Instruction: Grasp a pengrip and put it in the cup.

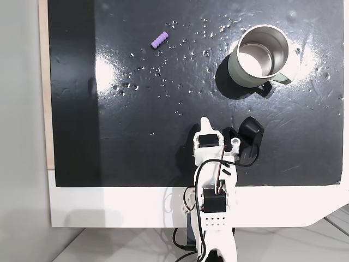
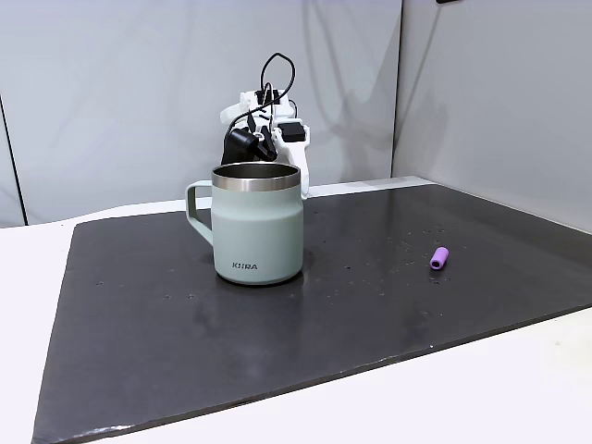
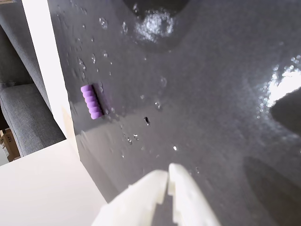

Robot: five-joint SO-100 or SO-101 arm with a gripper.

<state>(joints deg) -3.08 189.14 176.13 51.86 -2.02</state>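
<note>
The lilac ribbed pengrip point(image 1: 160, 39) lies alone on the black mat, at its far left in a fixed view, and far from everything else. The cup point(image 1: 262, 54), a pale grey-green mug with a shiny steel inside, stands upright at the far right with its handle toward the near right. My gripper point(image 1: 205, 124) is low at the mat's near edge, well short of both. In the wrist view its white fingertips point(image 3: 160, 176) meet with nothing between them, and the pengrip point(image 3: 91, 101) lies ahead to the left. From the side, the cup point(image 2: 257, 227) stands in front of the arm point(image 2: 277, 129), pengrip point(image 2: 439, 258) to the right.
The black mat point(image 1: 136, 136) carries small droplets and glare spots. A white table rim point(image 1: 109, 207) borders it at the near side and left. The black wrist camera point(image 1: 250, 132) juts out right of the arm. Grey walls stand behind the table.
</note>
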